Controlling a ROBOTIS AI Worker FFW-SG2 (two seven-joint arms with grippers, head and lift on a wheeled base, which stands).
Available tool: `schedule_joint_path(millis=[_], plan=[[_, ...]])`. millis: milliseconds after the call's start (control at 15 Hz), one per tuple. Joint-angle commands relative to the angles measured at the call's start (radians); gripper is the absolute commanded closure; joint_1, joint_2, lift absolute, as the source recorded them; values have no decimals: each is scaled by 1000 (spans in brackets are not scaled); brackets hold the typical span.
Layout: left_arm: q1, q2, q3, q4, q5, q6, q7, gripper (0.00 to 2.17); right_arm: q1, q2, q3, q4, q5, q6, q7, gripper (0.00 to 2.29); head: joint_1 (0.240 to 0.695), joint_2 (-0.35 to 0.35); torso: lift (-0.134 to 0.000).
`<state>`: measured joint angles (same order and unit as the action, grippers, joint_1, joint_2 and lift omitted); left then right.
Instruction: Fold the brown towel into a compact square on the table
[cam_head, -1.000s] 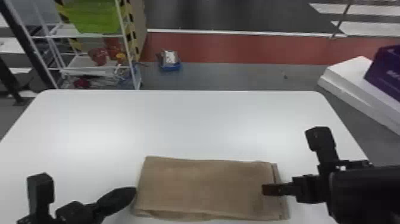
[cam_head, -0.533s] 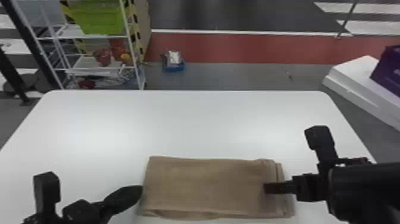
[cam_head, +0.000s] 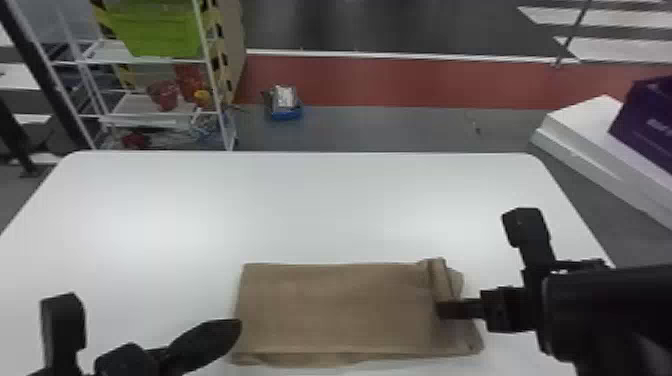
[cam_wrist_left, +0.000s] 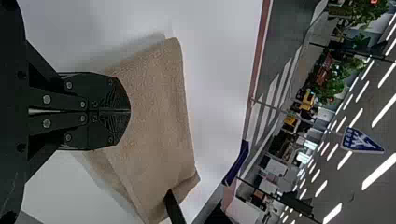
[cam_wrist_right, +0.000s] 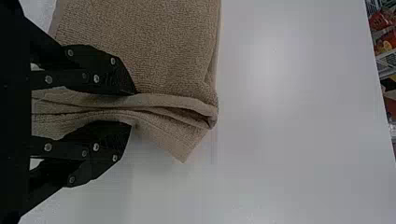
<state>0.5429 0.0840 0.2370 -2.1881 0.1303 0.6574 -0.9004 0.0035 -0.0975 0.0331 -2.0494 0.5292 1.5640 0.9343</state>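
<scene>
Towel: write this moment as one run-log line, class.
towel folded oblong, right end bunched | right gripper pinching that end | left gripper shut, at left end | compact square not yet made

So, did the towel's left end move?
No, I see no clear shift: the towel's left end lies about as far from the table's far edge as before.

brown towel (cam_head: 335, 310), white table (cam_head: 330, 205), green bin (cam_head: 157, 32), red floor band (cam_head: 400, 82), purple box (cam_head: 645, 127)
</scene>
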Motion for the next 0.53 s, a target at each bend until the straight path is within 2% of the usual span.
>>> schedule_joint_path(millis=[0,200,467], plan=[[6,-3,-27,-12,26,11,-3,1936,-2,-1,-4,8,-1,8,1,836,695,-65,-124],[-18,-3,-120,19,-29,17,17,1936,9,-1,-5,8,-1,8,18,836,695,-99,-124],[-61,-7,-156,87,-49,-72,81,1936,26,-4,-4,-28,-20,8,24,836,695,-144,-124]])
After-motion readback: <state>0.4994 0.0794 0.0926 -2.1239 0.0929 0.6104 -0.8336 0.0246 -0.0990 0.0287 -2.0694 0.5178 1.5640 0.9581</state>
